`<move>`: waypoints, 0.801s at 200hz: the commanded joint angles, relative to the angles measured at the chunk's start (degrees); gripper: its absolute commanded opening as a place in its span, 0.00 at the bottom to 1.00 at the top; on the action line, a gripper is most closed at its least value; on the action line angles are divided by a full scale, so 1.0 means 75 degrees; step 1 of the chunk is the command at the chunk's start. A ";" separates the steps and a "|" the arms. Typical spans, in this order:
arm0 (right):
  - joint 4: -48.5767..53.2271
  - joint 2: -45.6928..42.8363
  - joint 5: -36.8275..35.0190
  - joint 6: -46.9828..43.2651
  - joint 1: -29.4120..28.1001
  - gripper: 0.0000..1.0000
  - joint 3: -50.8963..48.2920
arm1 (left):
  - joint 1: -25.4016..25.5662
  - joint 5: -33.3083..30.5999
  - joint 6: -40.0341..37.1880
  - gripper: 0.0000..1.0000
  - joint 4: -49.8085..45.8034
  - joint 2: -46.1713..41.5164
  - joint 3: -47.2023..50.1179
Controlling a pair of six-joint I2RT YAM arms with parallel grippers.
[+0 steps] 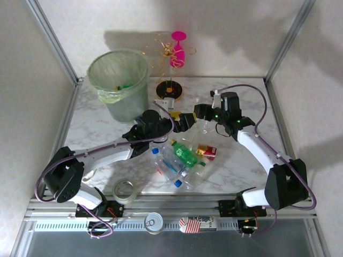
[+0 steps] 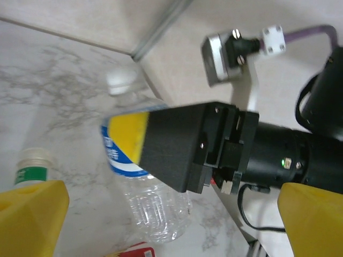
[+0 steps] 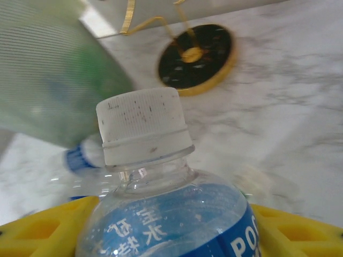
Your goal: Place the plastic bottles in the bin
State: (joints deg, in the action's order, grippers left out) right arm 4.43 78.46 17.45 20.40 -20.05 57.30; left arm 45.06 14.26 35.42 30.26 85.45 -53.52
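Gripping a blue-labelled bottle [image 3: 161, 187] mid-table beside the other plastic bottles [image 1: 179, 158], the right gripper [image 3: 171, 233] looks mid-pickup, next needing a lift over the far-left bin [image 1: 126, 104], while the left gripper [image 2: 171, 214] gapes empty.

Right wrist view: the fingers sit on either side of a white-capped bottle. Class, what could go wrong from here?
1. The white-capped bottle is smooth and round, so it may slip from the right gripper's fingers when lifted.
2. The left gripper hangs open close beside it, on the side of the bin, so the arms may collide.
3. The black-and-gold stand near the bin may be knocked.
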 commanded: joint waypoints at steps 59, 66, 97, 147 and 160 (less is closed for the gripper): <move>-0.1521 -0.0592 0.1949 0.1570 0.0030 0.45 -0.0383 | 0.0212 0.0855 -0.0375 1.00 0.0118 0.0579 -0.0312; -0.1561 -0.0680 0.1915 0.1612 0.0034 0.45 -0.0453 | 0.0226 0.0914 -0.0375 1.00 0.0083 0.0681 -0.0420; -0.1783 -0.0989 0.1889 0.1775 0.0028 0.45 -0.0703 | 0.0285 0.1092 -0.0317 0.98 -0.0070 0.1162 -0.0823; -0.2217 -0.1196 0.1949 0.1968 0.0025 0.46 -0.1099 | 0.0309 0.1178 -0.0235 0.83 -0.0001 0.1442 -0.1126; -0.2253 -0.1194 0.1939 0.1977 0.0025 0.47 -0.1136 | 0.0309 0.1160 -0.0211 0.73 0.0022 0.1435 -0.1123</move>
State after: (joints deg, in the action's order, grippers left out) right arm -9.52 70.70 30.26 34.20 -20.01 49.87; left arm 46.98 22.06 33.95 29.34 95.83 -59.81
